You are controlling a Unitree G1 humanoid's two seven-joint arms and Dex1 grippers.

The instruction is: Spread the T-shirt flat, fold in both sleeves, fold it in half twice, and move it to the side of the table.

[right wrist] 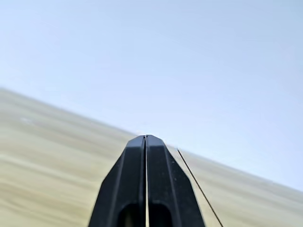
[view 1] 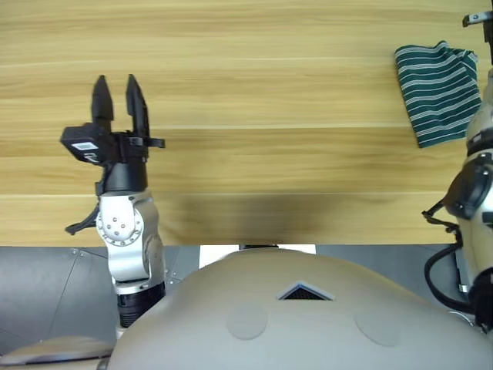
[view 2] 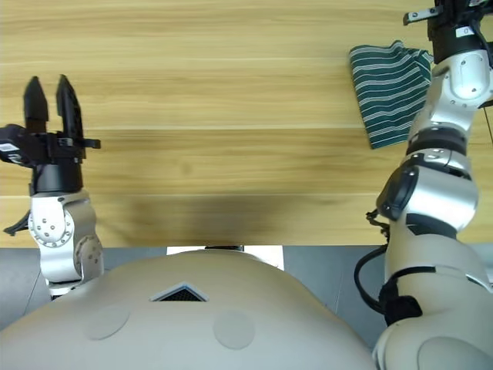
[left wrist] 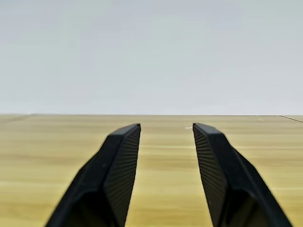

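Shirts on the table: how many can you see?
1. A folded, green striped shirt lies on the table's right side, toward the far edge. My right arm could hide another.

No text or number can be read; the small white label behind the left gripper is illegible.
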